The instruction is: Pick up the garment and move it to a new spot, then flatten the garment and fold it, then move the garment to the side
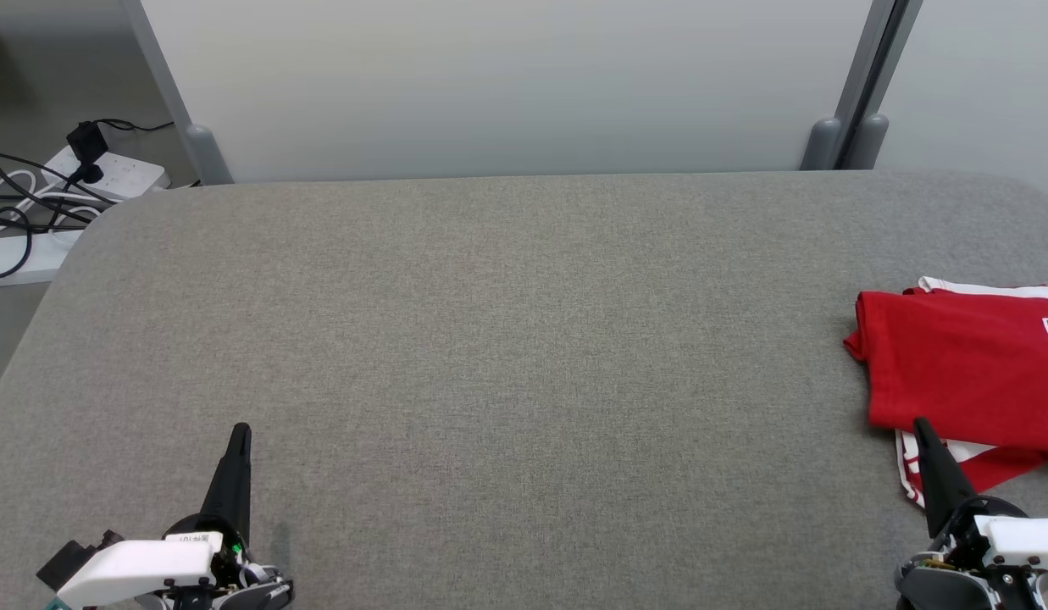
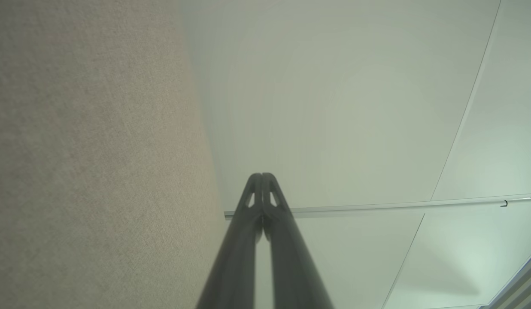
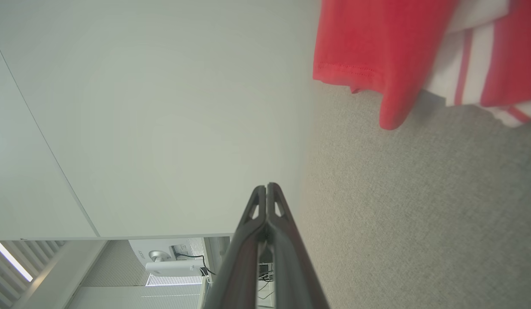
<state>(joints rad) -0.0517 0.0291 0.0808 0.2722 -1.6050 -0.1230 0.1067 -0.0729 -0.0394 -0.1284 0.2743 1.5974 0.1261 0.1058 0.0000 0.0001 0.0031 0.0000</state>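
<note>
The garment [image 1: 968, 368] is a red shirt with white striped trim, lying folded at the right edge of the grey fabric table [image 1: 507, 339]. In the right wrist view the garment [image 3: 377, 47] shows at the top right. My right gripper [image 1: 920, 424] stands shut at the lower right, its tip just in front of the garment's near edge, holding nothing. The right gripper [image 3: 266, 186] has its fingers pressed together. Far from the garment, my left gripper [image 1: 241, 429] rests shut and empty at the lower left. In its own wrist view the left gripper [image 2: 262, 176] has its jaws closed.
White partition panels [image 1: 507, 85] with grey posts stand behind the table's far edge. A power strip with black and white cables [image 1: 74, 182] lies on the floor at the far left. The table's corners are rounded.
</note>
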